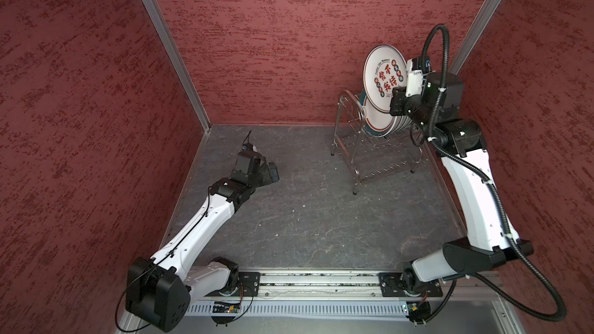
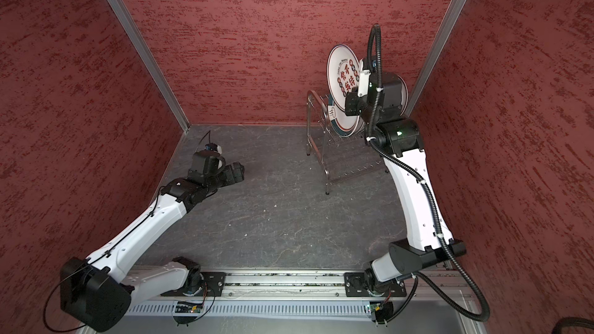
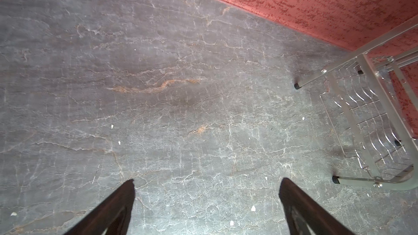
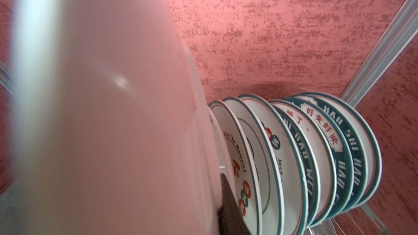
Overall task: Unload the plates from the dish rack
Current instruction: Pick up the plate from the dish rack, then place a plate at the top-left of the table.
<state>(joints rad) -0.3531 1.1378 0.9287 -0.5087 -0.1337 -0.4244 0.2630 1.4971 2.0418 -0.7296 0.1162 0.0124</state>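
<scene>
Where the right claw (image 1: pixel 397 101) sits: we see it pinching the rim of the red-lettered plate (image 1: pixel 382 73), upright, with the dish rack (image 1: pixel 348 142) just below it.
Other plates (image 4: pixel 316 154): a row on edge in the rack, under that claw.
Left claw (image 3: pixel 207 184): spread wide, holding nothing, over the table (image 3: pixel 158 64), rack well apart.

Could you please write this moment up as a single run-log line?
right hand: shut on plate, higher than the rest | left hand: open, empty, over table | other plates: upright in dish rack
</scene>
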